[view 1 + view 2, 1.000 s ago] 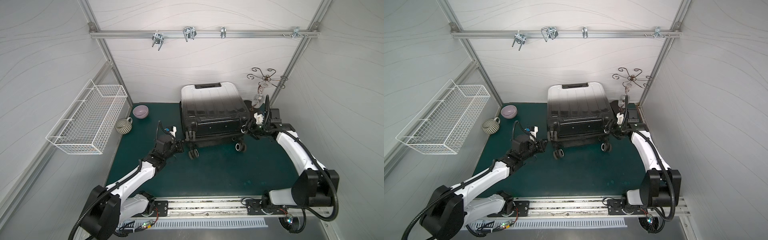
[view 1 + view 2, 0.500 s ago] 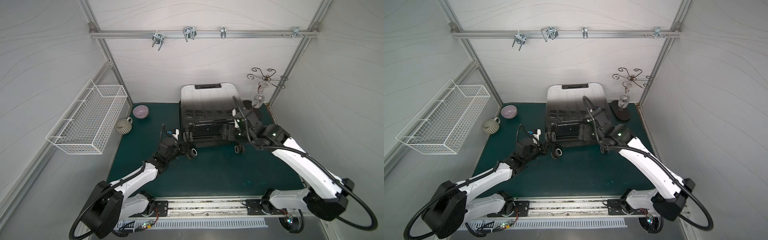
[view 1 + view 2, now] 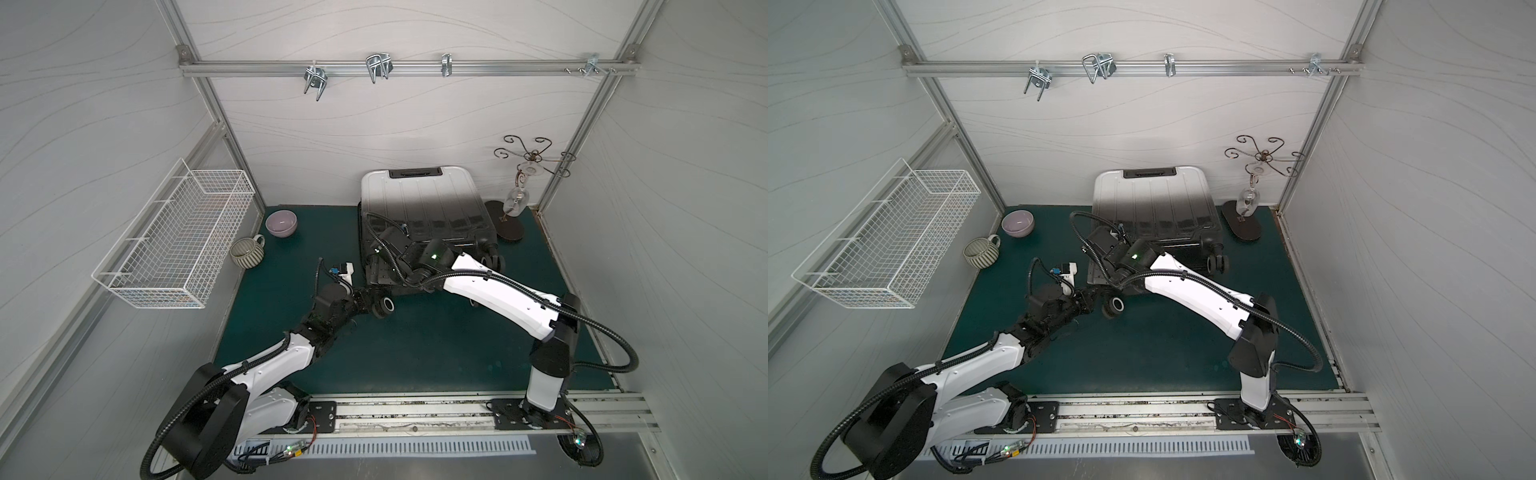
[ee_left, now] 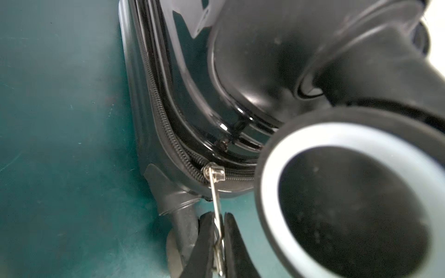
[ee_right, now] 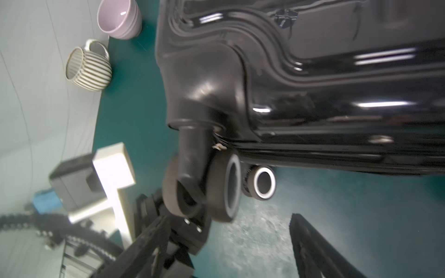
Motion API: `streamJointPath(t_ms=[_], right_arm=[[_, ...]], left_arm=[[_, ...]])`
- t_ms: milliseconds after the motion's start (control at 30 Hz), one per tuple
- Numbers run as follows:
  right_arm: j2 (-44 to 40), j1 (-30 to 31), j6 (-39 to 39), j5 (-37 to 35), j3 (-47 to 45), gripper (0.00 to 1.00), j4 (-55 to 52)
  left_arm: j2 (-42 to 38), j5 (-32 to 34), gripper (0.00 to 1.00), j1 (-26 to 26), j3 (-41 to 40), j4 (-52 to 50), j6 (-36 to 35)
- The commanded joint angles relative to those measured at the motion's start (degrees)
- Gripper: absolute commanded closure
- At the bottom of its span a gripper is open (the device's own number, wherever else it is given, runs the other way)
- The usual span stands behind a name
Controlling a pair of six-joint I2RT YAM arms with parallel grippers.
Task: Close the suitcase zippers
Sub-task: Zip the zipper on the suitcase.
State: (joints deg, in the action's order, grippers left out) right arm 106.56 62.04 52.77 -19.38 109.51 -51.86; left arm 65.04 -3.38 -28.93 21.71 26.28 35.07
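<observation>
My dark green table mat [image 3: 415, 353] carried a ribbed white-to-black hard-shell suitcase [image 3: 419, 199]. Left of it sat a lilac bowl [image 3: 281, 222] and striped grey mug [image 3: 247, 254]; right, a dark-based wire stand [image 3: 509, 227].

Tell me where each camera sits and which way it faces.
Top views: overhead, front; look down on the suitcase, left arm and right arm.
Left wrist: faces the zipper pull pinched in the left hand.
Right wrist: faces the suitcase's wheels past the open right hand.
Shared: both wrist views show the wheels.
</observation>
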Motion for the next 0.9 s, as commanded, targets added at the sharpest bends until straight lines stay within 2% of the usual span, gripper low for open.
streamJointPath(t_ms=[0, 267, 467, 533, 567, 633, 700, 767, 867], right_arm=[[3.7, 0.6, 5.5, -2.6, 4.4, 0.2, -2.6], [12.5, 0.5, 7.8, -4.9, 12.6, 0.19, -6.7], [14.8, -0.6, 10.1, -5.8, 13.2, 0.23, -6.3], [14.7, -1.1, 9.2, -6.6, 12.7, 0.31, -5.5], [14.6, -1.5, 8.6, -6.6, 12.3, 0.39, -5.0], [13.3, -1.7, 6.0, -6.4, 10.7, 0.63, -3.6], [10.1, -1.1, -0.2, -7.2, 8.0, 0.86, -0.2], [6.8, -0.5, -5.5, -7.4, 6.7, 0.98, 0.3], [0.0, 0.0, -10.2, -7.0, 0.5, 1.0, 1.1]], left_arm=[[0.3, 0.0, 1.0, -0.3, -1.1, 3.6, 1.2], [0.2, -0.2, 1.0, -0.2, -2.2, 5.1, 0.9], [1.8, -0.6, 1.0, -0.2, -2.4, 6.3, 0.8], [2.1, -0.6, 1.0, -0.1, -2.3, 6.3, 0.9], [2.2, -0.5, 1.0, -0.1, -2.1, 6.1, 0.8], [1.6, -0.1, 1.0, 0.3, -1.7, 4.5, 0.6], [-1.0, 0.5, 1.0, 2.1, -1.0, -0.1, 0.6], [-3.9, 1.1, 1.0, 5.0, 0.4, -7.0, 0.6], [-7.7, 0.9, 1.0, 9.6, 2.5, -13.6, 0.4]])
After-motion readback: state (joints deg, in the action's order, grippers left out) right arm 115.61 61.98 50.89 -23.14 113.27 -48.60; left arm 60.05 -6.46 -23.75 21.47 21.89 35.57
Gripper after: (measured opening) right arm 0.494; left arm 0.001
